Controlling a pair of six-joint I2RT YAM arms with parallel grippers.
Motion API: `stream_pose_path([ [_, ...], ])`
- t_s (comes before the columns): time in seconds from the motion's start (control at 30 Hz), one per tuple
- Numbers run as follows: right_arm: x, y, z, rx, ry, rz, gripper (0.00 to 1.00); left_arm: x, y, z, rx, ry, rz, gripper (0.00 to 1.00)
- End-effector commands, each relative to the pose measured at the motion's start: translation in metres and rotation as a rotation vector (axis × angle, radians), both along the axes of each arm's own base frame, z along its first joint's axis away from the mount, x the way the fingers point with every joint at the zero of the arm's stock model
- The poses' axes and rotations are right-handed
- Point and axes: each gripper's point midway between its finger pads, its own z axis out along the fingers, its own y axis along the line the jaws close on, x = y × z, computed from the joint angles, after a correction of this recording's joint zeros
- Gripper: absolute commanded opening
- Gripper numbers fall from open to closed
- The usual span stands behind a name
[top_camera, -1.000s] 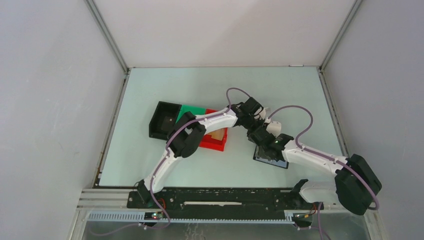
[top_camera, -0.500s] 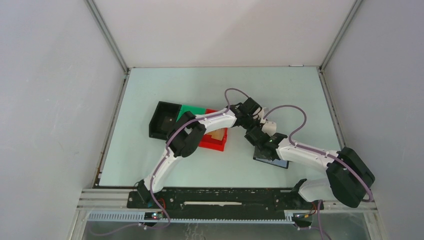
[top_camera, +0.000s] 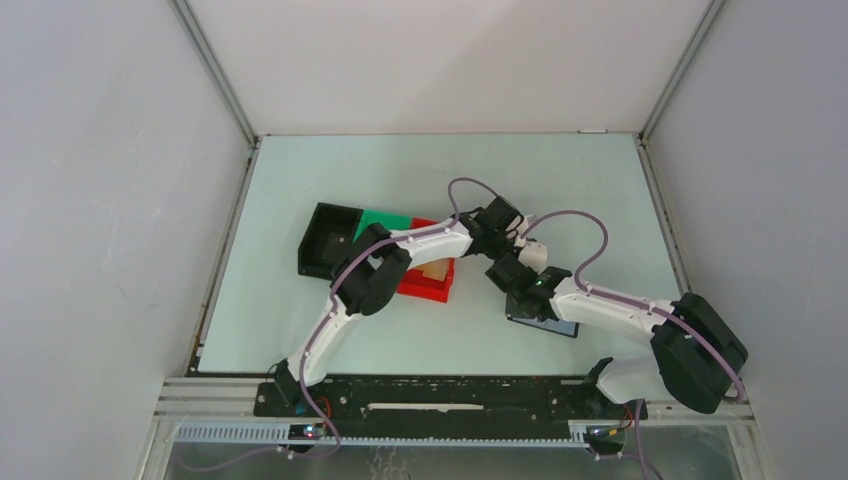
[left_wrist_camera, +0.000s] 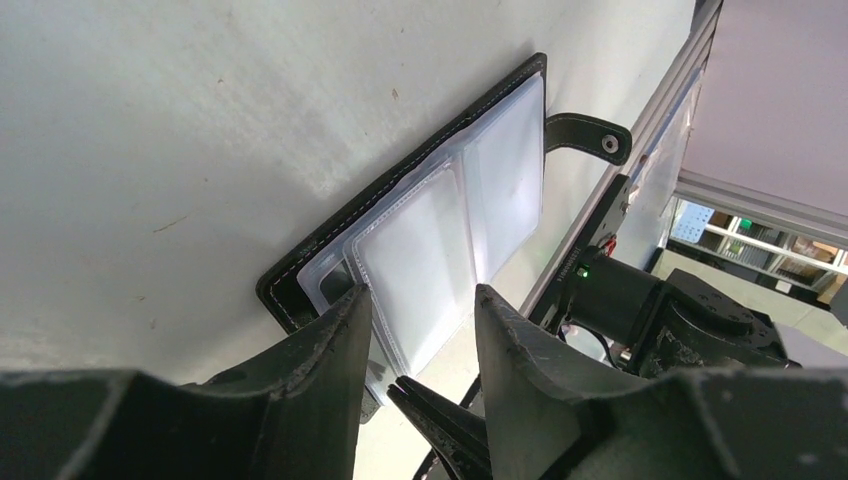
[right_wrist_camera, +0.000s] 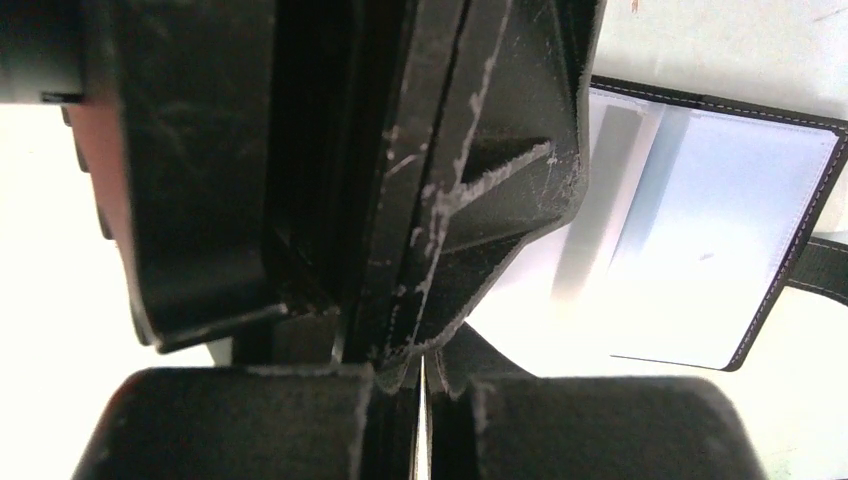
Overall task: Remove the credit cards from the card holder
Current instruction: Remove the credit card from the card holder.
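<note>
The card holder (top_camera: 546, 325) lies open on the table right of centre, black with clear plastic sleeves (left_wrist_camera: 440, 230). Only pale clear plastic shows inside its far half. My left gripper (left_wrist_camera: 420, 300) hangs open just above the holder's near end, its fingers (left_wrist_camera: 330, 350) straddling the sleeves without touching them. My right gripper (left_wrist_camera: 405, 392) is shut, and its tips reach in between the left fingers at the corner of a sleeve. Whether it pinches anything is hidden. In the right wrist view the right gripper (right_wrist_camera: 420, 365) is crowded by the left gripper's black body.
A black bin (top_camera: 328, 240), a green tray (top_camera: 385, 220) and a red tray (top_camera: 428, 282) stand left of the grippers under the left arm. The holder's snap strap (left_wrist_camera: 590, 130) sticks out towards the table edge. The two grippers are nearly touching.
The right gripper has closed from open to shut. The right arm has drawn slightly left towards the left gripper. The left arm and the holder have stayed put.
</note>
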Motion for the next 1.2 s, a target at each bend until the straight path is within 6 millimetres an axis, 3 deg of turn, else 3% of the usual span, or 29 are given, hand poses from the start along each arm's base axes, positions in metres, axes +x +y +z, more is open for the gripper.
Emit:
stream_pose_path([
  [0.0,-0.001,-0.029,0.001,-0.094,-0.008,-0.089,0.00,-0.008,0.010,0.054,-0.078,-0.011,-0.053,0.48],
  [0.43,-0.004,-0.041,0.013,-0.082,-0.051,-0.137,0.00,0.005,0.019,0.070,-0.102,-0.033,-0.029,0.48],
  [0.6,-0.005,-0.042,0.010,0.008,-0.040,-0.161,0.36,0.014,0.027,0.069,-0.092,-0.042,0.000,0.48],
  [0.8,-0.003,-0.039,0.011,0.116,-0.038,-0.165,0.58,0.024,0.043,0.061,-0.070,-0.036,0.046,0.48],
  [1.0,0.003,-0.028,0.013,0.191,-0.036,-0.151,0.68,0.011,0.044,0.045,-0.036,-0.023,0.021,0.48],
  [1.17,0.006,-0.025,0.009,0.202,-0.026,-0.165,0.69,0.006,0.050,0.025,0.044,-0.048,0.011,0.48],
])
